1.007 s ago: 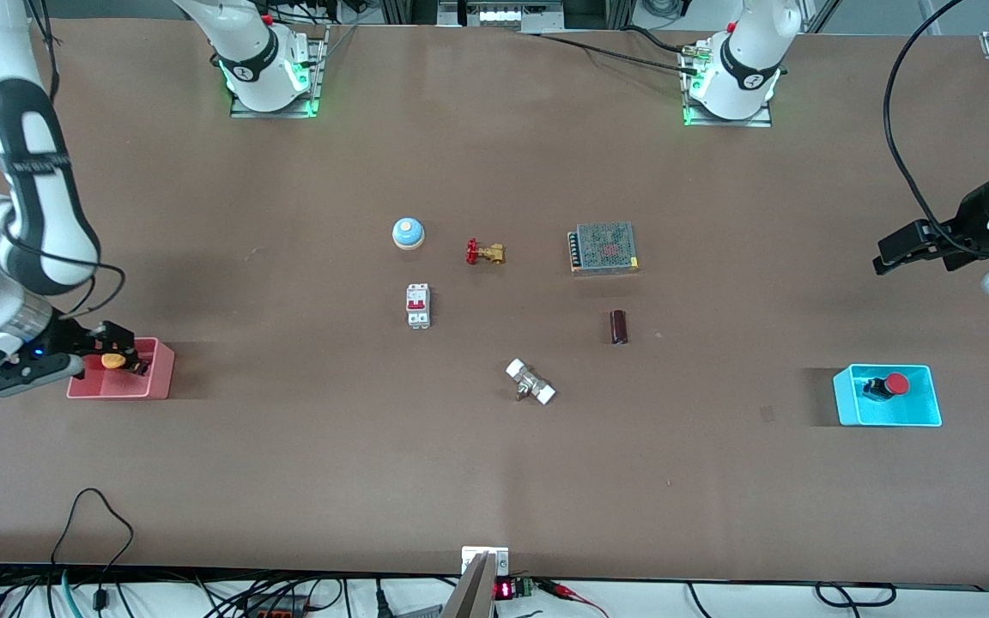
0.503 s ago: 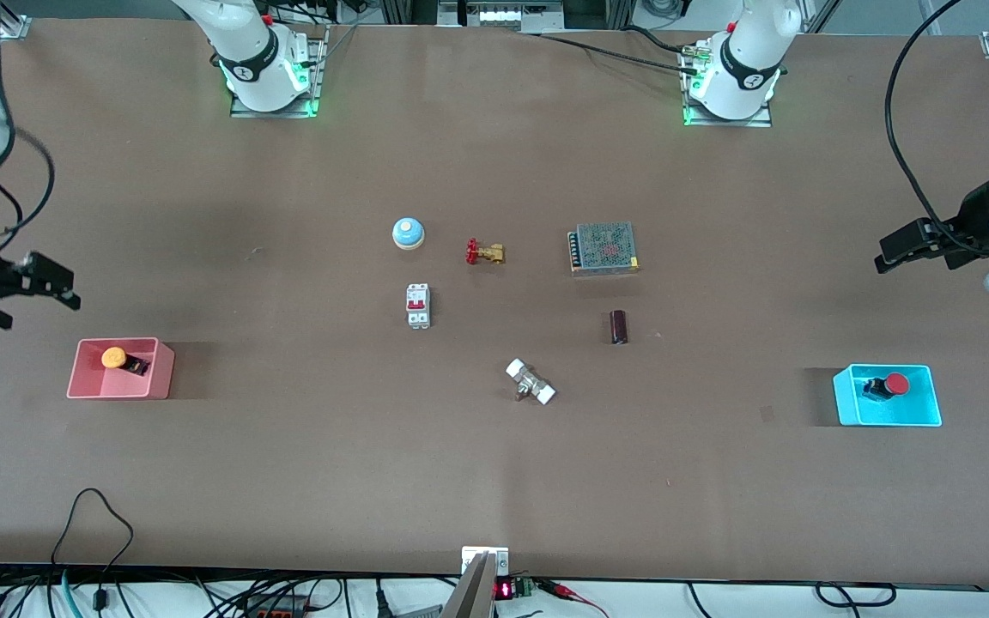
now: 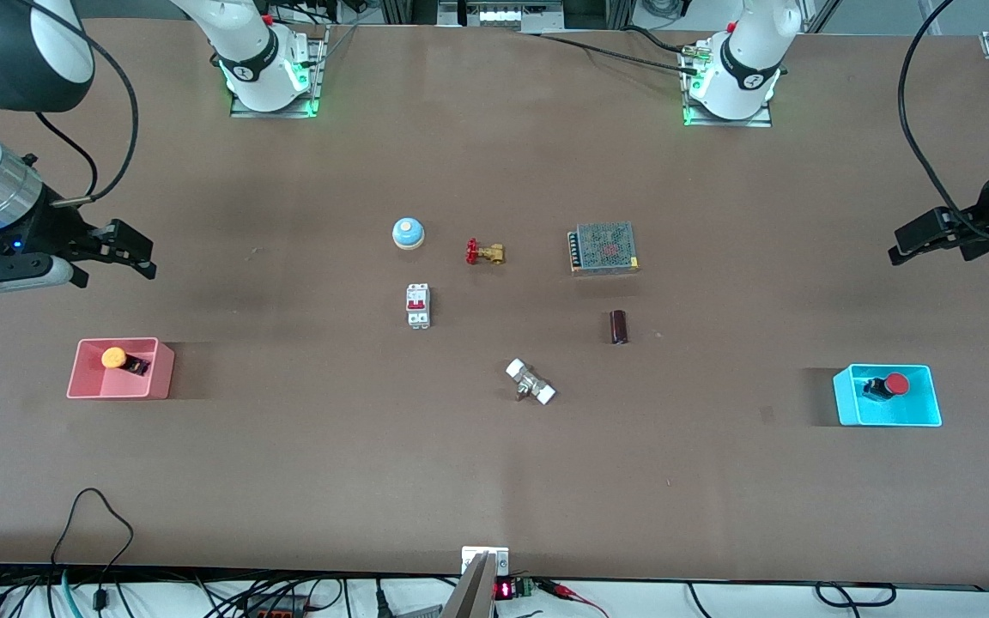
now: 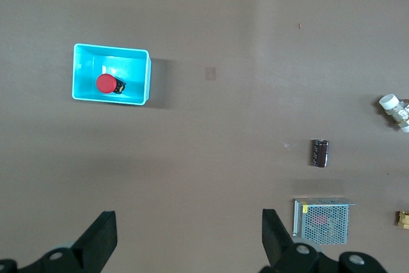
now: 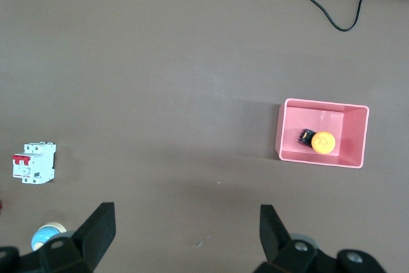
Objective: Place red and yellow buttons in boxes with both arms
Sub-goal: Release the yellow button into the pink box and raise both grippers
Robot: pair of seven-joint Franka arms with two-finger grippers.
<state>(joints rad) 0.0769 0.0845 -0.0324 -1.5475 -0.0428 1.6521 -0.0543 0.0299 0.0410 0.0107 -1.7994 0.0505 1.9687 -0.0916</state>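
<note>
The yellow button (image 3: pixel 113 357) lies in the pink box (image 3: pixel 117 391) at the right arm's end of the table. The red button (image 3: pixel 895 384) lies in the cyan box (image 3: pixel 889 420) at the left arm's end. My right gripper (image 3: pixel 144 257) is open and empty, raised over bare table beside the pink box. My left gripper (image 3: pixel 900 245) is open and empty, raised over bare table beside the cyan box. The right wrist view shows its gripper (image 5: pixel 185 228), the pink box (image 5: pixel 319 160) and the yellow button (image 5: pixel 323 142). The left wrist view shows its gripper (image 4: pixel 188 234), the cyan box (image 4: pixel 144 81) and the red button (image 4: pixel 105 84).
In the table's middle stand a blue-and-white bell (image 3: pixel 408 232), a brass valve with a red handle (image 3: pixel 484 252), a white circuit breaker (image 3: pixel 418 305), a meshed power supply (image 3: pixel 603 247), a dark cylinder (image 3: pixel 619 327) and a white-capped fitting (image 3: pixel 530 382).
My right gripper let go of the yellow button in the pink box, rose and moved away from it. My left gripper drifted slightly toward its end of the table.
</note>
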